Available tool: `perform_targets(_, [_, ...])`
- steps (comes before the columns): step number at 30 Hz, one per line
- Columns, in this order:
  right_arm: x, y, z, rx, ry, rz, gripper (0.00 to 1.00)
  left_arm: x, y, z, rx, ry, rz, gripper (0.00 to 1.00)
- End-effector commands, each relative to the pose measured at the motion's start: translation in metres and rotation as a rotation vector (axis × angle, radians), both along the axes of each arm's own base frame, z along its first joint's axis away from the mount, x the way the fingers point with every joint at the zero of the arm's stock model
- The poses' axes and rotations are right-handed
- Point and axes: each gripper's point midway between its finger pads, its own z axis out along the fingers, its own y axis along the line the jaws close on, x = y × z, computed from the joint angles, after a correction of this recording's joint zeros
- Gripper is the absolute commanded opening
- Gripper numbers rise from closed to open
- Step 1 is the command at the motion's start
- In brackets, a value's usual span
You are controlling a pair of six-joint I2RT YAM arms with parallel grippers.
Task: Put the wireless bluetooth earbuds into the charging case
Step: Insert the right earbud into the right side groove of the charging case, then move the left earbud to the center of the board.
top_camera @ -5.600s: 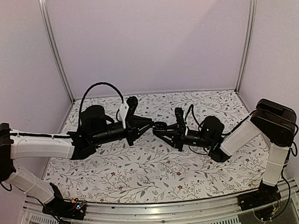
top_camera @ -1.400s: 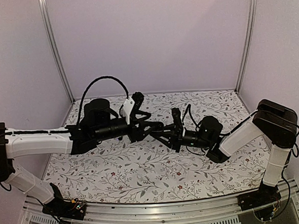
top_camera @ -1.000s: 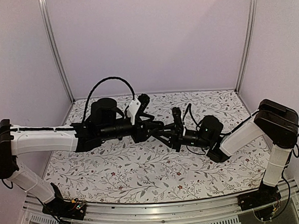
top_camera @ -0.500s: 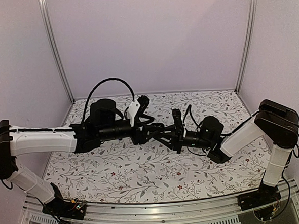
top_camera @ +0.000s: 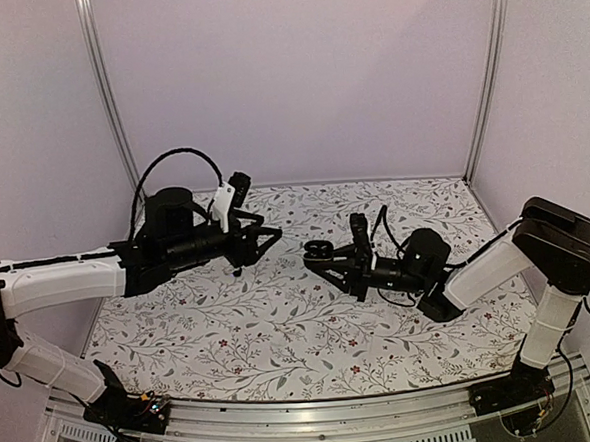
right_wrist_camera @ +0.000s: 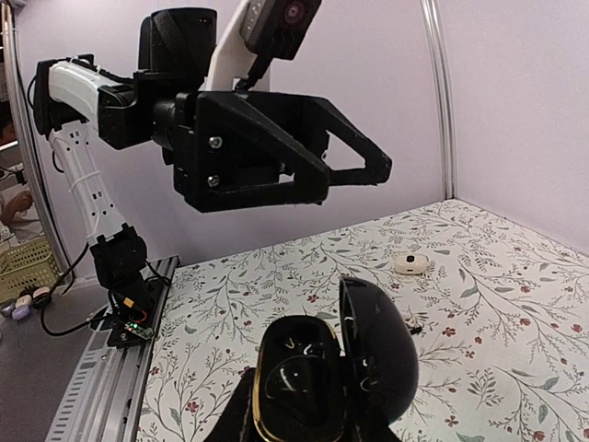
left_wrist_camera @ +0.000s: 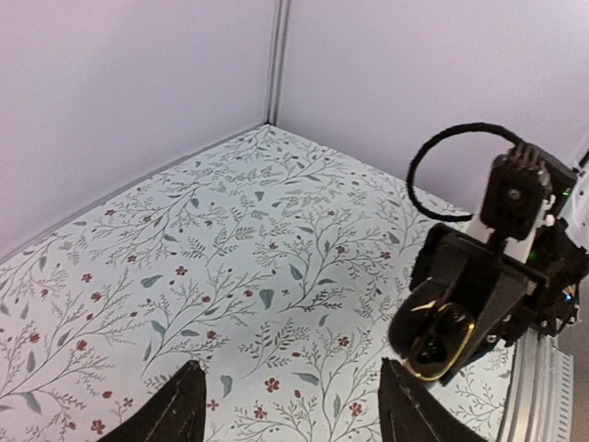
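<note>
The charging case (right_wrist_camera: 317, 382) is black with a gold rim. Its lid (right_wrist_camera: 379, 350) stands open to the right, and my right gripper (right_wrist_camera: 313, 419) is shut on it from below, holding it above the table. A glossy black rounded shape (right_wrist_camera: 296, 385) lies in its well and looks like one of the earbuds. From above, the case (top_camera: 318, 250) sits at the tip of the right gripper (top_camera: 330, 261). My left gripper (top_camera: 268, 241) hangs open a short way to its left, holding nothing. In the left wrist view its fingertips (left_wrist_camera: 184, 410) frame bare tablecloth, with the case (left_wrist_camera: 440, 336) off to the right.
A small cream oval piece (right_wrist_camera: 411, 264) lies on the floral tablecloth (top_camera: 282, 332) beyond the case, with a tiny black bit (right_wrist_camera: 414, 327) nearer. Lilac walls and metal posts (top_camera: 107, 102) close in the back and sides. A rail (top_camera: 287, 422) runs along the near edge.
The left gripper has drawn back to the left, away from the case, and its jaws have spread wider. The right gripper still holds the open case, shifted slightly to the right.
</note>
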Motion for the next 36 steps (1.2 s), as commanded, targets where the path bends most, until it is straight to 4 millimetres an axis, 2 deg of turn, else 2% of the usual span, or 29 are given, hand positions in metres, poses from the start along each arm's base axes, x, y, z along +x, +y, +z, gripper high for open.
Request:
perform_targets(1, [0.004, -0.018, 0.007, -0.014, -0.011, -0.033, 0.00, 0.031, 0.046, -0.049, 0.161, 0.192, 0.201, 0.62])
perform_targets(3, [0.005, -0.024, 0.004, -0.036, -0.008, -0.044, 0.00, 0.040, 0.070, -0.079, 0.287, 0.299, 0.281, 0.60])
perform_targets(5, [0.006, -0.030, 0.003, -0.049, -0.008, -0.053, 0.00, 0.049, 0.095, -0.099, 0.384, 0.380, 0.352, 0.59])
perform_targets(9, [0.007, -0.040, -0.001, -0.070, 0.005, -0.067, 0.00, 0.056, 0.120, -0.122, 0.439, 0.494, 0.406, 0.56])
perform_targets(14, [0.006, -0.046, -0.002, -0.071, 0.009, -0.077, 0.00, 0.055, 0.115, -0.149, 0.363, 0.603, 0.391, 0.46])
perform_targets(18, [0.006, -0.048, -0.002, -0.072, 0.011, -0.077, 0.00, 0.054, 0.103, -0.176, 0.302, 0.692, 0.373, 0.43])
perform_targets(21, [0.006, -0.049, -0.003, -0.073, 0.013, -0.080, 0.00, 0.055, 0.102, -0.192, 0.295, 0.732, 0.388, 0.43])
perform_targets(30, [0.007, -0.051, -0.006, -0.079, 0.020, -0.083, 0.00, 0.066, 0.110, -0.224, 0.325, 0.755, 0.463, 0.42])
perform_targets(36, [0.007, -0.052, -0.008, -0.081, 0.024, -0.088, 0.00, 0.077, 0.119, -0.236, 0.333, 0.756, 0.514, 0.42])
